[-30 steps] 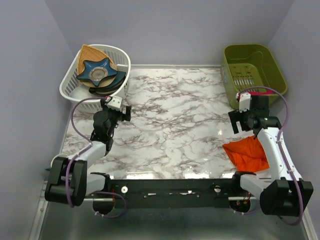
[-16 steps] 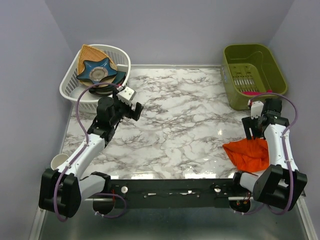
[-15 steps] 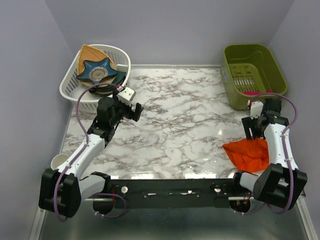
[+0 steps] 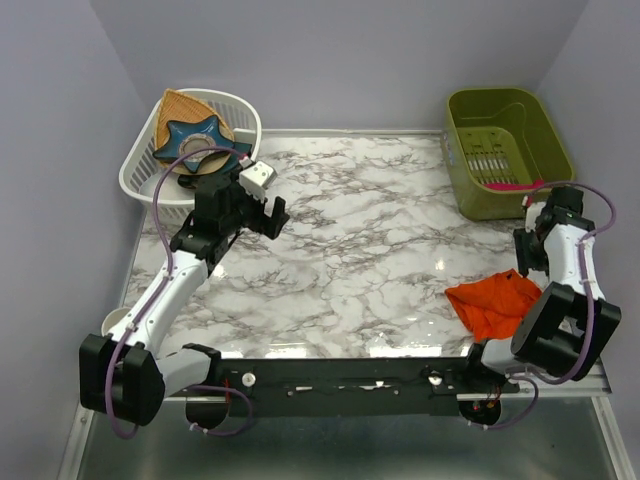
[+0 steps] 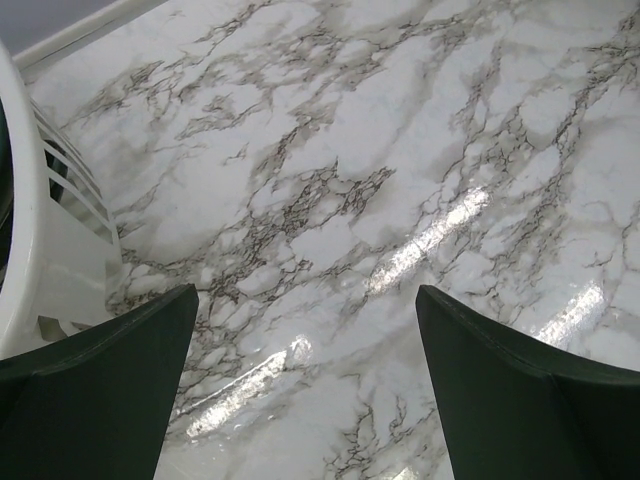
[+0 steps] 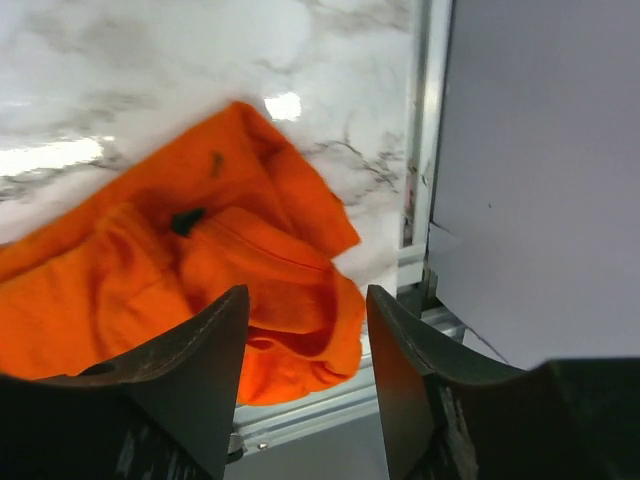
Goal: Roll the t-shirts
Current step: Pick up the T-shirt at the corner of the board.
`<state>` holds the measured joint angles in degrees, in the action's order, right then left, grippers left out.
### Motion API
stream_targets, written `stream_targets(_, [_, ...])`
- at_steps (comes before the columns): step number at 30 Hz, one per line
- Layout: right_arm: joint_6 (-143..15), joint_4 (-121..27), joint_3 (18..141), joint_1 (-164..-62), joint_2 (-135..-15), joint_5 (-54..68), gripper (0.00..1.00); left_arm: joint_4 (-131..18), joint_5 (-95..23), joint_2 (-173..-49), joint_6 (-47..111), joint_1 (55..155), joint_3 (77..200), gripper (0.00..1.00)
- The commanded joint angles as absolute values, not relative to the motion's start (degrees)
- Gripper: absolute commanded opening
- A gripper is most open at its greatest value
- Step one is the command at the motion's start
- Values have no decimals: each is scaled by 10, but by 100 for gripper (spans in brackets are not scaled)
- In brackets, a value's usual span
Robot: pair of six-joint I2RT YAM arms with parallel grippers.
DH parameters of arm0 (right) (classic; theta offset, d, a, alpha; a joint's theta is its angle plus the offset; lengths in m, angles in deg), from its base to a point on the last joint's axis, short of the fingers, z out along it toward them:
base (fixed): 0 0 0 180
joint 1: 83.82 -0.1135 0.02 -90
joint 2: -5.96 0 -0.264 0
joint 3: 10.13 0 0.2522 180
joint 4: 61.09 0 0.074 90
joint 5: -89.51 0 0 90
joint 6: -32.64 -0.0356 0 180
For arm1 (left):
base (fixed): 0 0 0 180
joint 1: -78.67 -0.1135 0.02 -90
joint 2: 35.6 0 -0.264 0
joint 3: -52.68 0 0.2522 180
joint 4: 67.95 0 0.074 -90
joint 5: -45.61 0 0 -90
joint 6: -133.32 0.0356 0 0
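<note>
Right gripper point(image 6: 307, 300) hovers part-spread, pinching nothing, just above the crumpled orange t-shirt point(image 6: 200, 280), which lies bunched against the surface's point(image 4: 350, 230) near right edge. Left gripper point(image 5: 305, 300) hangs spread wide over bare marble beside the white basket point(image 5: 30, 250) at far left, open marble stretching between them.

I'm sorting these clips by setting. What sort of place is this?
Likely a robot lab test cell: left arm and right arm mounted at a marble-look table, enclosed by plain grey walls.
</note>
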<state>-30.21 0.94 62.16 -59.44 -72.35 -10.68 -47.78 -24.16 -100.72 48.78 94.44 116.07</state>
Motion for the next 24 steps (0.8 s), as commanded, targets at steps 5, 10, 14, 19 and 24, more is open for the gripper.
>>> stream_targets(5, [-251,67,633,-485,-757,-77,58,-429,-241,-1052,502,960,1196,99])
stream_targets(10, [-233,62,634,-463,-799,-71,57,-430,-248,-1050,516,977,1196,99])
stream_targets(14, [-234,67,652,-459,-832,-56,51,-415,-253,-1041,526,981,1195,99])
stream_targets(19, [-235,66,671,-459,-852,-49,39,-417,-268,-1029,532,981,1186,99])
stream_targets(24, [-216,51,671,-459,-837,-69,38,-427,-273,-1021,534,981,1173,99])
